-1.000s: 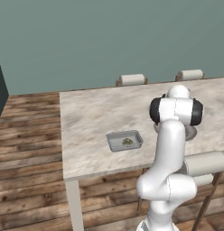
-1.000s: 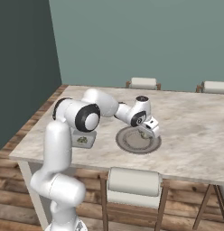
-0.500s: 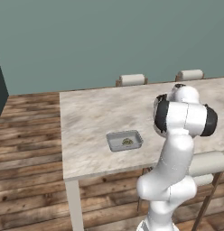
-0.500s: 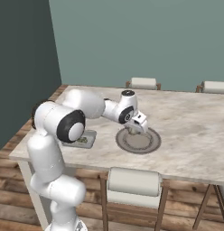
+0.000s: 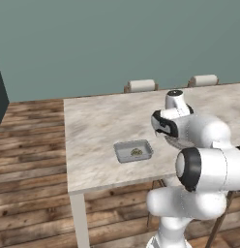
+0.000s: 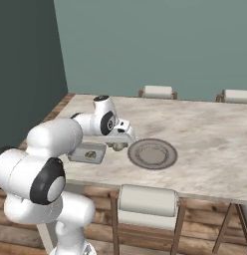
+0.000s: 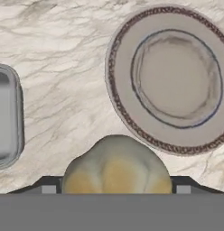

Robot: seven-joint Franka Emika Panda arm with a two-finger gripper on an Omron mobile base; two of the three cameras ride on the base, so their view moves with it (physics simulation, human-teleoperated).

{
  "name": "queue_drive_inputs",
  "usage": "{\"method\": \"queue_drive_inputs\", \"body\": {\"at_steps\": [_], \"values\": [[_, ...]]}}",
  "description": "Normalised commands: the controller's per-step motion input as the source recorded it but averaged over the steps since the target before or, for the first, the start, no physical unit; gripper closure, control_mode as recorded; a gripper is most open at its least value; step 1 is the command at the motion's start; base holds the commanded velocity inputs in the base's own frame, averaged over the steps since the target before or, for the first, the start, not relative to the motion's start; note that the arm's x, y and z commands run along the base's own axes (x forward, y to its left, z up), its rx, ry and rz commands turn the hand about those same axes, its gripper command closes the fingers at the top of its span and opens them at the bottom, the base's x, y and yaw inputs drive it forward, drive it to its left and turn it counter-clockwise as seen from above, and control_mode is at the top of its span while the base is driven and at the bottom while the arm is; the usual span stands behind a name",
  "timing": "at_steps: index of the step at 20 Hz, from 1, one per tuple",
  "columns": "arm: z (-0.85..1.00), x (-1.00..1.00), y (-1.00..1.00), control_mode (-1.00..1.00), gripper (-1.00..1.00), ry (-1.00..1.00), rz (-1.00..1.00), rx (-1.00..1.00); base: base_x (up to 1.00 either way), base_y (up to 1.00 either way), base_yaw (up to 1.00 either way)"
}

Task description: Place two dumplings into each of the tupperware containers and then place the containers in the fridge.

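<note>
My jaws stood wide around a lumpy, rounded, pale beige dumpling (image 7: 116, 167), holding it above the veined marble table (image 7: 64, 67). Left of the dumpling in the hand view lay a shallow light-grey tupperware container (image 7: 6, 118) with rounded corners and a raised rim. On the dumpling's other side sat a round, smooth plate (image 7: 170, 79) with a mottled brown rim.
</note>
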Motion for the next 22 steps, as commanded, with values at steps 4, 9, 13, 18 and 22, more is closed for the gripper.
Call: {"method": "queue_drive_inputs", "body": {"at_steps": [4, 9, 13, 18, 22], "values": [[0.51, -0.62, 0.99, -1.00, 1.00, 0.17, 0.34, -0.03, 0.00, 0.00, 0.00], [0.62, -0.02, 0.78, -1.00, 1.00, 0.33, 0.31, 0.00, 0.00, 0.00, 0.00], [0.19, 0.38, 0.31, -1.00, 1.00, 0.19, 0.21, 0.00, 0.00, 0.00, 0.00], [-0.27, 0.88, 0.11, -1.00, 1.00, 0.00, 0.08, 0.13, 0.00, 0.00, 0.00], [-0.61, 0.54, 0.31, -1.00, 1.00, -0.01, 0.03, 0.11, 0.00, 0.00, 0.00]]}}
